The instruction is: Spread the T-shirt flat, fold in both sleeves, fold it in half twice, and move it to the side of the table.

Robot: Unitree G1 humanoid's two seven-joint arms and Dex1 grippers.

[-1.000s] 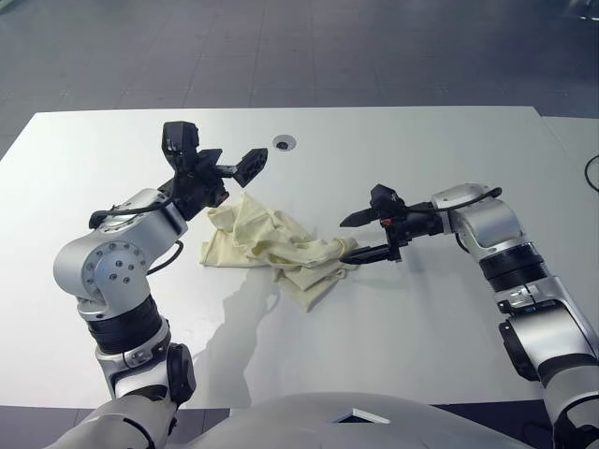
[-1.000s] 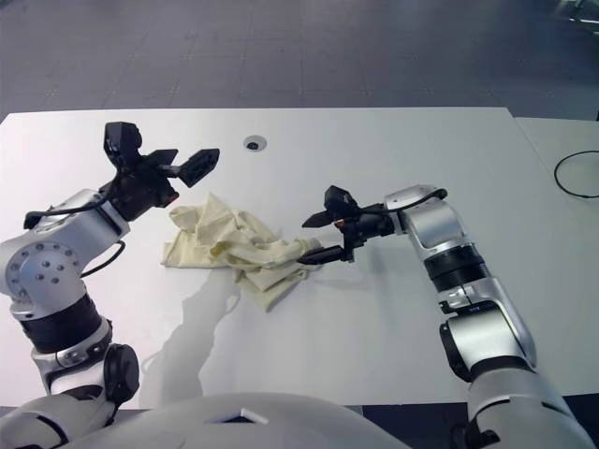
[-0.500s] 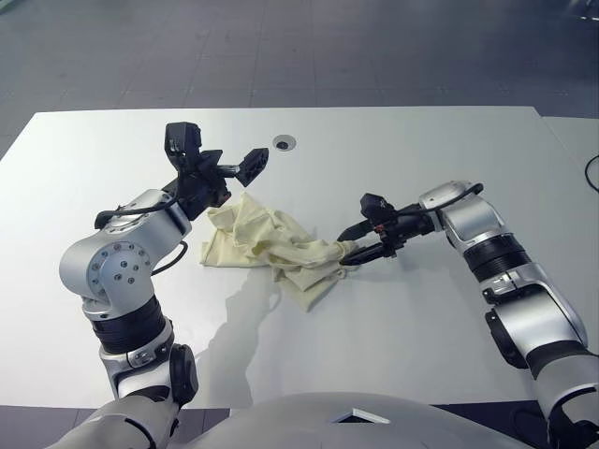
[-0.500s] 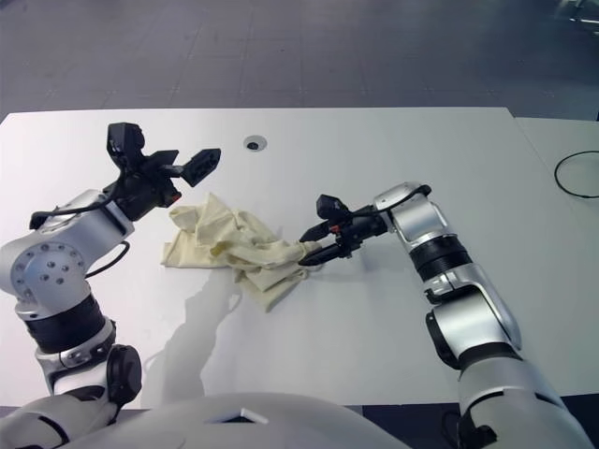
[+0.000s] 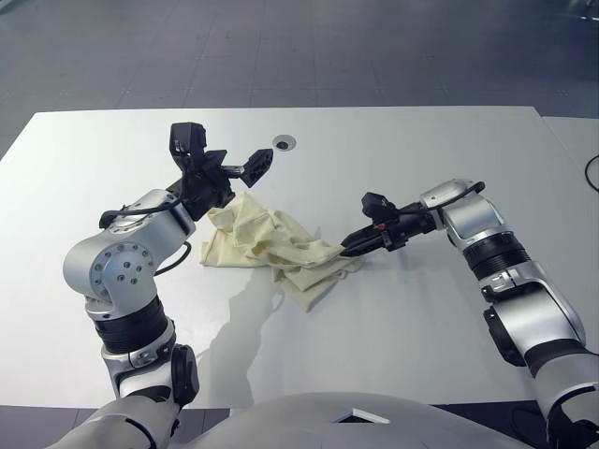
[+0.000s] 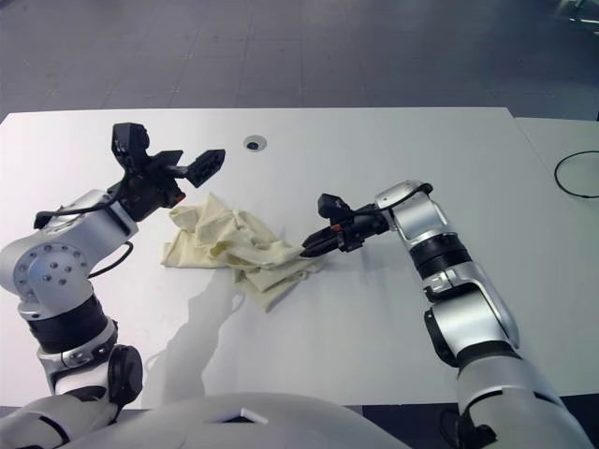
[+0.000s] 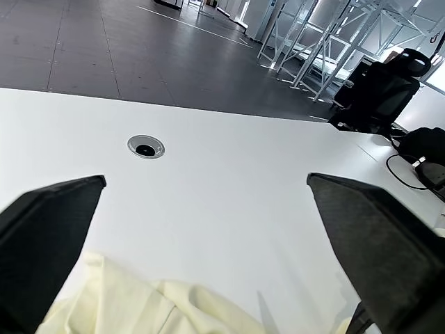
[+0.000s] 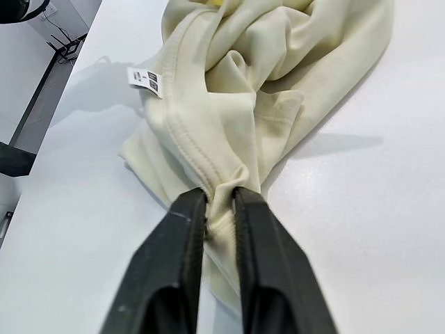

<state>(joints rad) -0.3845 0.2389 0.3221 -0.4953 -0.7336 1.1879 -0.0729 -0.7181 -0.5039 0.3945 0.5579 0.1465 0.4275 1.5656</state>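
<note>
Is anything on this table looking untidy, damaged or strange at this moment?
The T-shirt lies crumpled in a heap, not flat. The right gripper is shut on its bunched edge, and the left gripper hangs open over its far side. No damage shows.

I have the T-shirt (image 5: 267, 245) lying mid-bench (image 5: 421, 150); my left gripper (image 5: 236, 166) hangs above its far-left corner, my right gripper (image 5: 351, 245) at its right edge, the cable hole (image 5: 284, 142) behind.

Bright, even light from above falls on the white bench (image 5: 421, 150); the floor (image 5: 281, 47) behind is dim. Soft grey shadows lie in the lower middle of the head frames and beside the shirt (image 5: 267, 238). In its own wrist frame the left hand (image 7: 206, 179) looks dark and blurred at the lower corners.
</note>
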